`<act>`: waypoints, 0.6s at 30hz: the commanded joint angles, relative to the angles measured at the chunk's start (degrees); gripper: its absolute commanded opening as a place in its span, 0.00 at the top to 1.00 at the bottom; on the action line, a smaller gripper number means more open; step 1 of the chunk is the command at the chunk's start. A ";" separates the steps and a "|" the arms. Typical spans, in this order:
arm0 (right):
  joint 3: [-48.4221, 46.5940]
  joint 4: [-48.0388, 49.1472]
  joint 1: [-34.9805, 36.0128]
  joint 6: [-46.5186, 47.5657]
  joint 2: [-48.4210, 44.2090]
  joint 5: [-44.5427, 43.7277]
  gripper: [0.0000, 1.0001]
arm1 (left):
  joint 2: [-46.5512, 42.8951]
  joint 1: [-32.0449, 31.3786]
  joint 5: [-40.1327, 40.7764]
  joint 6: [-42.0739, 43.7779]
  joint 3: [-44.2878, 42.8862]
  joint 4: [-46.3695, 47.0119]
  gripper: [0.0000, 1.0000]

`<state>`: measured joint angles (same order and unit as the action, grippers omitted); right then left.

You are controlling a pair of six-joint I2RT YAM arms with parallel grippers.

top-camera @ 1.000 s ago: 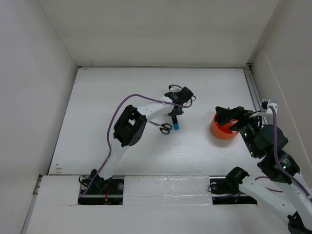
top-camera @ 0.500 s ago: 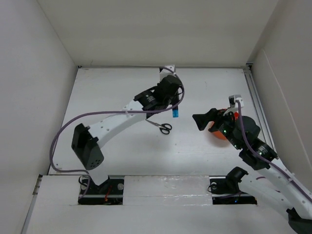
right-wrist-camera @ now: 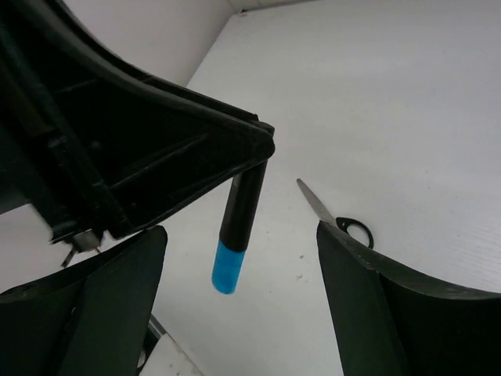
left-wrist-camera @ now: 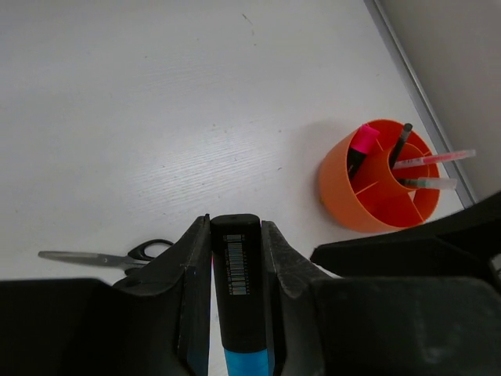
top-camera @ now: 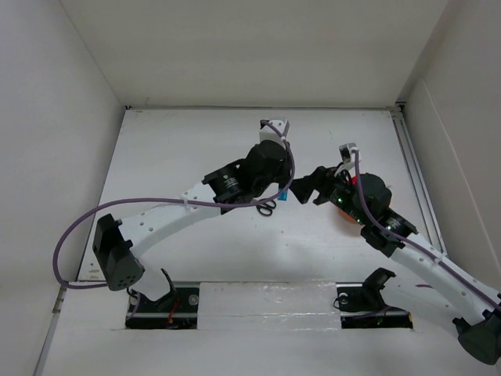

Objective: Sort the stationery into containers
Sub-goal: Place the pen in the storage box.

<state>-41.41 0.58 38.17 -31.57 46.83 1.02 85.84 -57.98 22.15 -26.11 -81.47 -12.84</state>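
left arm (top-camera: 168, 211) has swung its elbow from mid-desk out to the far left and stretched long. left claw (top-camera: 275, 186) carried the marker (top-camera: 282, 196) up-desk, then back near where it started. right claw (top-camera: 304, 192) has left its spot over the cup (left-wrist-camera: 344, 196) and travelled left, now just beside the marker. right arm now hides most of the cup from above.

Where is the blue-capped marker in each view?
Top external: blue-capped marker mid-frame, in the left gripper.
Left wrist: marker bottom centre, between the jaws.
Right wrist: marker centre-left, cap down.
Shared landmark: scissors lying beside it.
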 commanded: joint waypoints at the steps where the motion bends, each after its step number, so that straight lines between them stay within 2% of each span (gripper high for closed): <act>1: -0.17 8.11 -0.38 -1.74 1.42 3.28 0.18 | -5.77 -0.65 -1.40 1.59 1.22 4.75 1.00; 9: 2.03 11.81 -0.38 -2.97 1.43 5.05 0.23 | -6.92 -0.65 -3.69 1.59 0.18 3.71 1.00; 18: 0.89 14.27 -0.38 -2.97 2.65 4.52 0.36 | -7.44 -0.65 -10.19 0.97 1.93 6.34 1.00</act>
<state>-39.27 10.00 38.17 -34.35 49.28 4.97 80.44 -58.43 14.96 -25.34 -80.20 -10.00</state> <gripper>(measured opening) 0.642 0.186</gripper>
